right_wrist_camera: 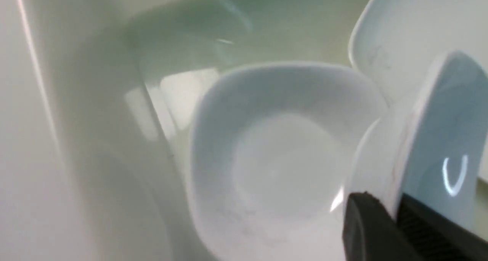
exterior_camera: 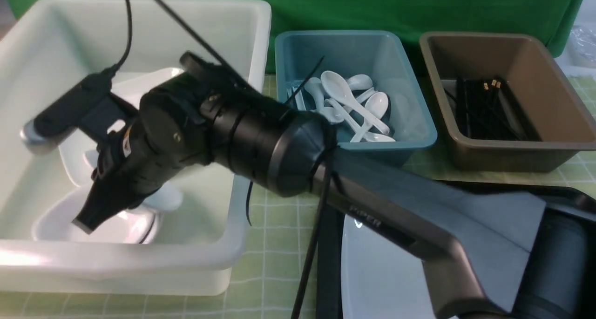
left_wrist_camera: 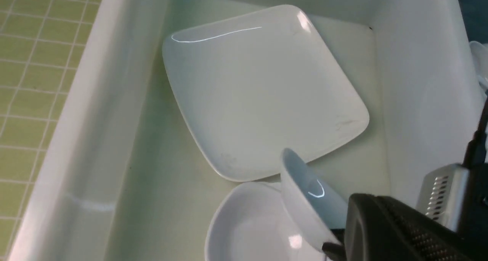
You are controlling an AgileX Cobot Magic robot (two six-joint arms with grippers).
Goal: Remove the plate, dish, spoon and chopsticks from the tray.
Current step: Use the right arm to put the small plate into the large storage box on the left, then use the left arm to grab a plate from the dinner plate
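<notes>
Two dishes, white tub (exterior_camera: 116, 263): one resting dish (left_wrist_camera: 251, 230) sits flat on the tub floor. The held dish (left_wrist_camera: 305, 204) hangs tilted on edge over it, just beside a square plate (left_wrist_camera: 263, 93) lying flat in the same tub.
Left gripper: out of sight in the front view; jaws pressed together.
Right gripper (exterior_camera: 86, 219): reaches across into the white tub, pinching the held dish by its rim.
Key relation: the held dish hangs from the claw tip, rim upward, its lower edge close to the resting dish. Whether they touch cannot be told. On release it would likely drop into or against that dish.
Blue tub (exterior_camera: 354, 37): holds white soup spoons (exterior_camera: 354, 105).
Tray (exterior_camera: 331, 281): the large plate (exterior_camera: 377, 272) lies on it under the right forearm, not yet cleared.
Brown tub (exterior_camera: 549, 91): holds black chopsticks (exterior_camera: 489, 109).
</notes>
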